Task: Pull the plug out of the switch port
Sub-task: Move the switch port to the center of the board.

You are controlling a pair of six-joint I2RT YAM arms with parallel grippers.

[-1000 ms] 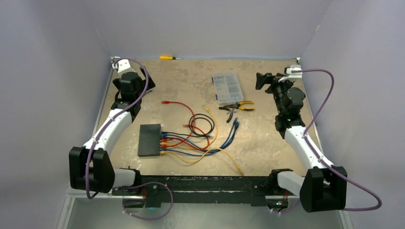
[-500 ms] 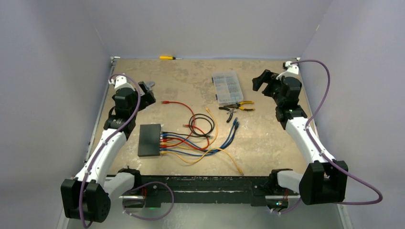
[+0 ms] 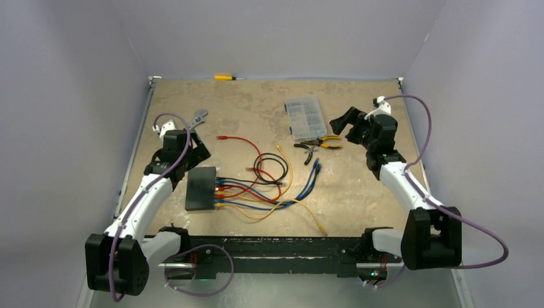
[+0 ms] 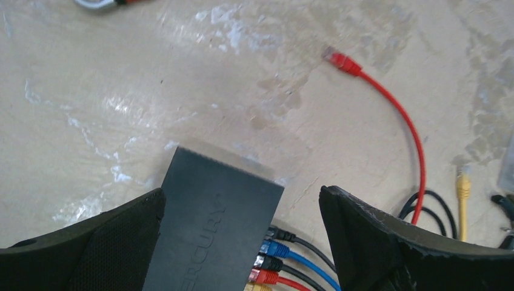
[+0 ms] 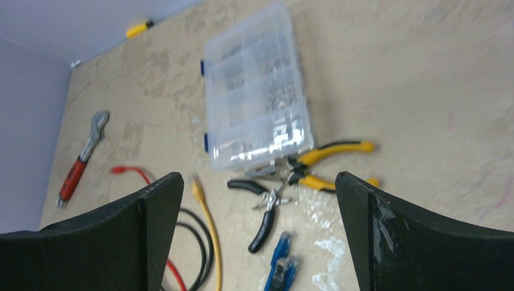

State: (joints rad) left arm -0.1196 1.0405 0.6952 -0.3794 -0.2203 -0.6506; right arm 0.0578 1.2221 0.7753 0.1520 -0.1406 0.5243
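Note:
The flat black switch (image 3: 200,188) lies left of centre on the table, with several plugs (image 3: 220,191) in the ports on its right edge. In the left wrist view the switch (image 4: 212,230) fills the gap between my fingers, with black, blue, red and yellow plugs (image 4: 273,264) beside it. My left gripper (image 3: 192,149) is open and empty, just above the switch's far end. My right gripper (image 3: 340,122) is open and empty, far to the right near the pliers.
Cables (image 3: 276,186) in red, black, blue and yellow sprawl from the switch to the table's centre. A clear organiser box (image 3: 303,118) and pliers (image 3: 317,145) lie at the back right. A wrench (image 3: 200,118) lies at the back left, a yellow screwdriver (image 3: 227,77) at the far edge.
My left arm has swung down from the back left corner towards the switch. My right arm has lowered and moved left towards the organiser box. Both grippers stay open.

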